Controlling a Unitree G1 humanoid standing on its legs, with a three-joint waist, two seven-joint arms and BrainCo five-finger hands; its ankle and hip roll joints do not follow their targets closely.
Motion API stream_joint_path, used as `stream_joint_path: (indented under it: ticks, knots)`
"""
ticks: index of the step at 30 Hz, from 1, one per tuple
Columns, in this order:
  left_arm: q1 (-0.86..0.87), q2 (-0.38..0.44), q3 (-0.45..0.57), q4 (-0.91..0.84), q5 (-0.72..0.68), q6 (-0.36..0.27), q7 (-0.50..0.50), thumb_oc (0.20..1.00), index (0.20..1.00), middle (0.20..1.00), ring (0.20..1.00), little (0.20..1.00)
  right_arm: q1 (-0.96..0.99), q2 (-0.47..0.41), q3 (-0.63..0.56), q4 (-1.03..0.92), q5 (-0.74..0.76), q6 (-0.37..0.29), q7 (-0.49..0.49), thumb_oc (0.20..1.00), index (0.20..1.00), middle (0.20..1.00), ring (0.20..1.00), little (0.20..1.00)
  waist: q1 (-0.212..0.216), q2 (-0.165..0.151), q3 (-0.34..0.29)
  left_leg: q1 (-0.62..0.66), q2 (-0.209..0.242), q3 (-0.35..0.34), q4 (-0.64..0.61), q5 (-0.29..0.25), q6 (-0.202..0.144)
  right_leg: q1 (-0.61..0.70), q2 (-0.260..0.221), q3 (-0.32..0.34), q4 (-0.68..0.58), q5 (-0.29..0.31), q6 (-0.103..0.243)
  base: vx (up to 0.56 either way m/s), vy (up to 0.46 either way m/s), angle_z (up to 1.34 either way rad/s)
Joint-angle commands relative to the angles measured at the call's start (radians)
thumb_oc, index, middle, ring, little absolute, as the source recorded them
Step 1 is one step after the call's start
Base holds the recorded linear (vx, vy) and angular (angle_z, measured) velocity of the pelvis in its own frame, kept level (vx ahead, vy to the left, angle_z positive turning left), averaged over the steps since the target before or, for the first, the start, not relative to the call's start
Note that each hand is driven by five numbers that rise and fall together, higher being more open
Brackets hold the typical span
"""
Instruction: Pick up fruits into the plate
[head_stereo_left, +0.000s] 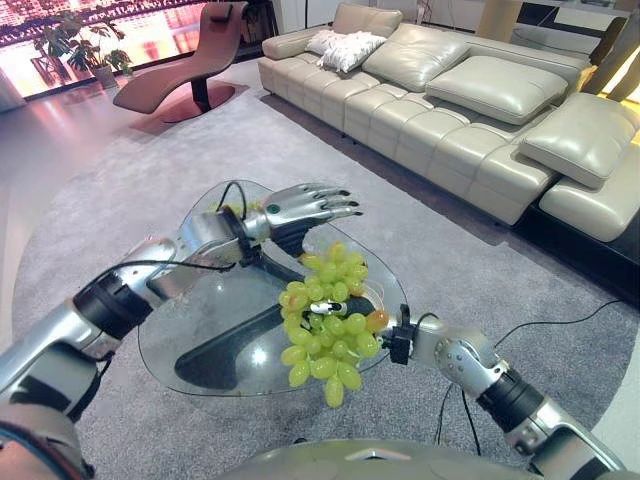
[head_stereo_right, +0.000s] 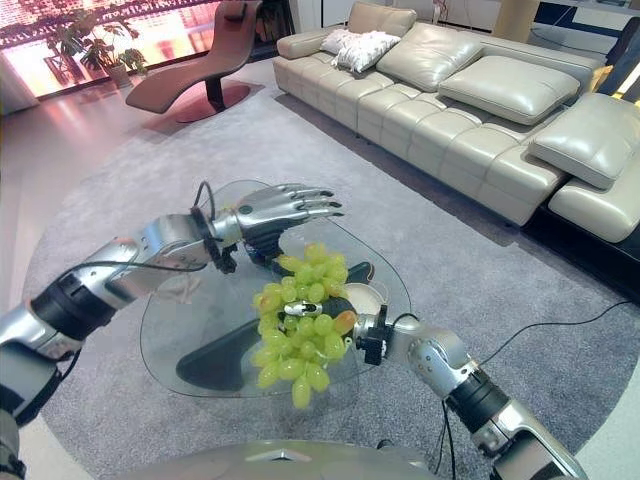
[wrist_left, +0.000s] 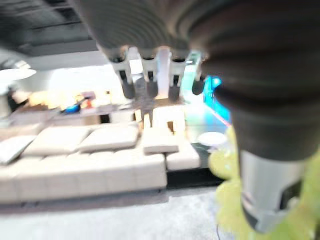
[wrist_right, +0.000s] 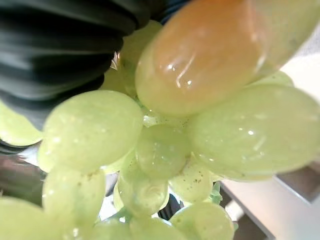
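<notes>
Left eye view showed the right hand (head_stereo_left: 345, 303) gripping grapes (head_stereo_left: 325, 335); soft, fragile, best held by the stem. Left hand (head_stereo_left: 300, 208) extended flat.

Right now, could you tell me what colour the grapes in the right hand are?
The grapes are pale yellow-green, one amber; the right wrist view shows it best.

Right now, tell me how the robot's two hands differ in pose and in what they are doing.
The left hand is stretched out flat above the glass table, fingers straight and holding nothing; the right hand is buried in the bunch of green grapes, gripping it. The left hand sits farther from the robot, the right hand nearer. The left hand shows plainly; the right hand is mostly hidden by grapes. Both hover over the same table.
</notes>
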Motion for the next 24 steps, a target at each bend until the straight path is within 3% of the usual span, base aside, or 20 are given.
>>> stream_joint_path:
  ticks: [1, 10, 15, 17, 24]
  knots:
    - [0.038, 0.010, 0.138, 0.087, -0.064, 0.028, 0.034, 1.000, 1.000, 1.000, 1.000, 1.000, -0.004, 0.033, -0.121, -0.016, -0.022, -0.119, 0.017, 0.200, 0.200, 0.200, 0.200, 0.200, 0.035, -0.053, 0.040, 0.034, -0.050, 0.091, 0.027, -0.147, 0.038, 0.020, -0.039, -0.018, 0.028, -0.067, 0.073, 0.05, -0.007, -0.01]
    - [0.347, -0.053, 0.310, 0.226, -0.228, 0.101, 0.069, 1.000, 1.000, 1.000, 1.000, 1.000, 0.072, -0.052, -0.287, 0.161, -0.210, -0.269, -0.035, 0.200, 0.200, 0.200, 0.200, 0.200, 0.056, -0.055, 0.088, 0.013, -0.043, 0.084, 0.045, -0.146, 0.037, 0.002, -0.038, -0.033, 0.044, -0.072, 0.066, 0.03, -0.005, 0.01]
    - [0.425, -0.118, 0.312, 0.379, -0.395, 0.188, 0.074, 1.000, 1.000, 1.000, 1.000, 1.000, 0.014, -0.124, -0.325, 0.267, -0.429, -0.394, -0.223, 0.200, 0.200, 0.200, 0.200, 0.200, 0.072, -0.050, 0.151, -0.055, -0.044, 0.067, 0.091, -0.143, 0.037, -0.061, -0.040, -0.043, 0.087, -0.079, 0.054, -0.06, -0.009, 0.14]
    - [0.442, -0.159, 0.303, 0.468, -0.435, 0.190, 0.092, 1.000, 1.000, 1.000, 1.000, 1.000, -0.028, -0.146, -0.329, 0.316, -0.511, -0.426, -0.283, 0.200, 0.200, 0.200, 0.200, 0.200, 0.076, -0.046, 0.183, -0.082, -0.046, 0.059, 0.107, -0.142, 0.037, -0.085, -0.040, -0.042, 0.103, -0.082, 0.048, -0.11, -0.012, 0.07]
    - [0.446, -0.352, 0.263, 0.806, -0.491, 0.204, 0.161, 1.000, 1.000, 1.000, 1.000, 1.000, -0.250, -0.211, -0.304, 0.486, -0.727, -0.426, -0.489, 0.200, 0.200, 0.200, 0.200, 0.200, 0.090, -0.019, 0.304, -0.183, -0.057, 0.015, 0.153, -0.128, 0.040, -0.186, -0.036, -0.051, 0.175, -0.096, 0.026, -0.13, 0.010, 0.10]
